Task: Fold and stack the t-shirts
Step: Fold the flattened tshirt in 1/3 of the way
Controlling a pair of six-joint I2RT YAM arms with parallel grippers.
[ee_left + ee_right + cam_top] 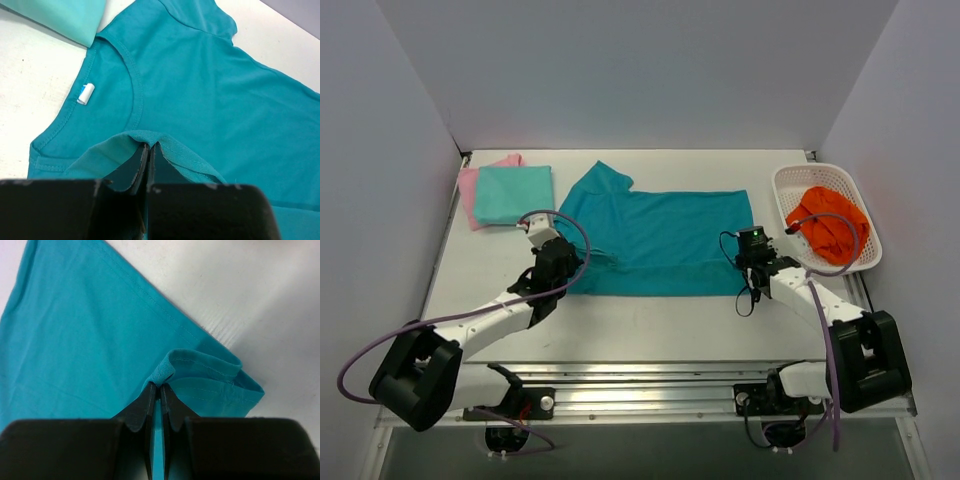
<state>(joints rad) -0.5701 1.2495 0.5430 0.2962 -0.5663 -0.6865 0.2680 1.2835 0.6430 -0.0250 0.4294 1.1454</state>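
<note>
A deep teal t-shirt lies spread across the middle of the table, one sleeve sticking up at the back left. My left gripper is shut on a pinched fold of the teal shirt near its collar, at the shirt's left edge. My right gripper is shut on the hem corner of the teal shirt at its right edge. A folded aqua-mint t-shirt lies on a folded pink t-shirt at the back left.
A white plastic basket at the back right holds an orange cloth. White walls close in the table at the left, the back and the right. A corner of the aqua-mint shirt shows in the left wrist view.
</note>
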